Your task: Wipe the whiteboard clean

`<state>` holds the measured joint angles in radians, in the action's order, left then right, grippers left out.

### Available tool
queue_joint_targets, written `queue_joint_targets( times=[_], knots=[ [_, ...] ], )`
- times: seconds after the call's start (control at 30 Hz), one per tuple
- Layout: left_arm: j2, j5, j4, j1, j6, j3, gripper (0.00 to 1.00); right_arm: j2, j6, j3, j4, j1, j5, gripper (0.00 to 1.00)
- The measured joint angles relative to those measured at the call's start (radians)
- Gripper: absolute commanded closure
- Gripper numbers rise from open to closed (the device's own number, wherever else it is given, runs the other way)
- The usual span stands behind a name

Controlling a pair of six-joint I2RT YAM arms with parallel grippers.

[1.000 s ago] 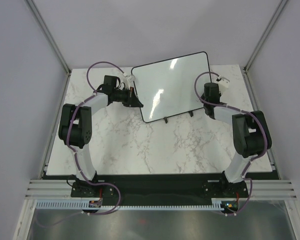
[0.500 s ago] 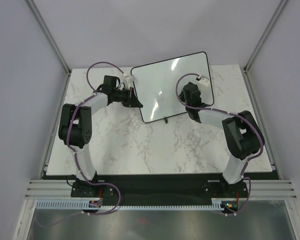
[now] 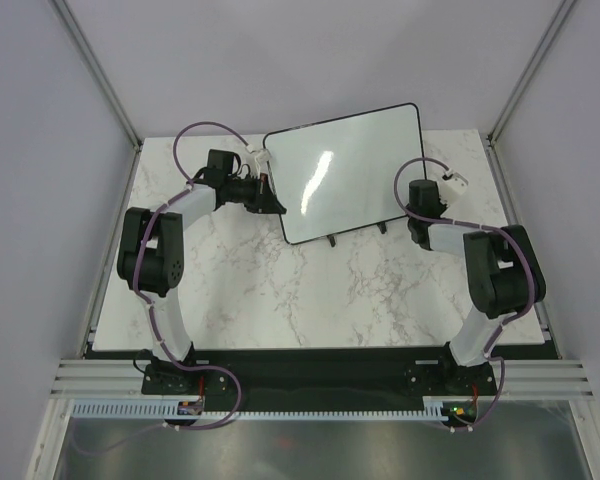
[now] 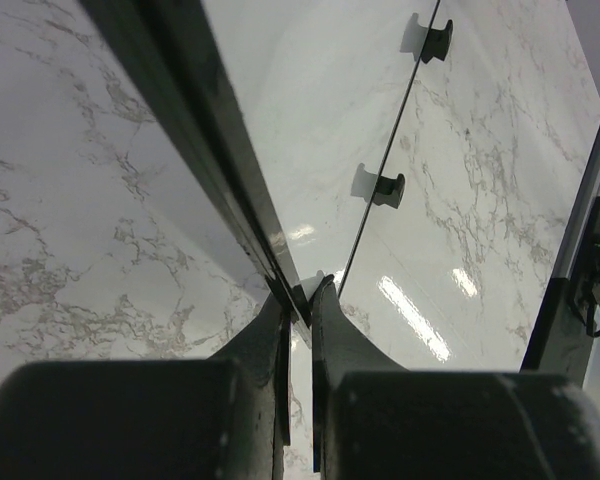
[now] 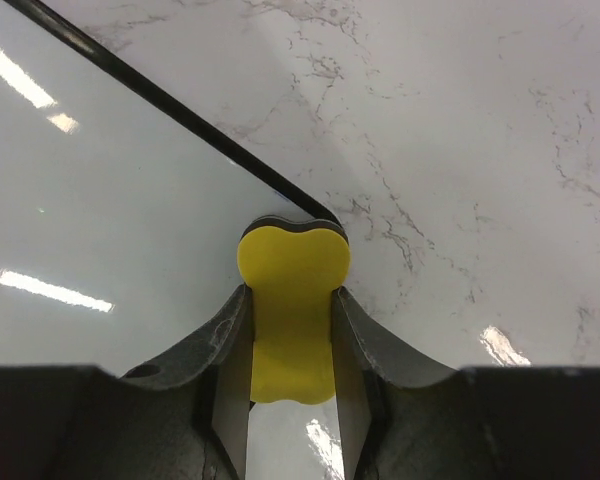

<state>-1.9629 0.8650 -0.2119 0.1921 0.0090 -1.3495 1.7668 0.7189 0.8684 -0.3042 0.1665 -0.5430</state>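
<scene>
White marble-patterned table (image 3: 280,290) fills the cell, with plain grey walls (image 3: 280,60) behind and to either side. At the far centre of it sits the whiteboard (image 3: 345,170), black-framed and turned a little askew, its far right corner reaching past the table's far edge in the overhead view. Its face shows white with a few bright streaks of reflected light. Two small black clips (image 3: 332,240) stick out from the board's near edge.

From the left, the left gripper (image 4: 302,300) meets the board's left edge close to the near left corner. In the wrist view its jaws stand narrow, pinching the dark frame between them, and the frame runs away diagonally up and to the left.

At the board's near right corner, the right gripper (image 5: 291,295) holds a yellow eraser (image 5: 293,255), its jaws closed against the eraser's two sides. The eraser's rounded front end pokes out past the fingertips (image 5: 242,300) and lies just at the rounded corner of the black frame, with white board surface to the left of it and bare marble to the right and beyond.
</scene>
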Motion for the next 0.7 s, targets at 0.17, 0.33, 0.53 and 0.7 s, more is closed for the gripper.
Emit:
queue_joint_targets(
  times=[0.17,0.33,0.53,0.7],
  knots=[
    [0.000,0.000,-0.005,0.000,0.000,0.000,0.98,0.000,-0.017,0.007,0.011,0.039,-0.011,1.00],
    [0.000,0.000,-0.014,0.000,0.000,0.000,0.98,0.000,-0.084,0.065,0.035,0.143,-0.039,1.00],
    [-0.006,-0.002,-0.027,0.000,-0.001,-0.011,0.98,0.097,-0.282,0.359,0.034,0.248,0.131,1.00],
    [-0.007,-0.011,-0.031,-0.001,-0.001,-0.013,0.98,0.236,-0.448,0.669,0.072,0.304,0.238,1.00]
  ],
)
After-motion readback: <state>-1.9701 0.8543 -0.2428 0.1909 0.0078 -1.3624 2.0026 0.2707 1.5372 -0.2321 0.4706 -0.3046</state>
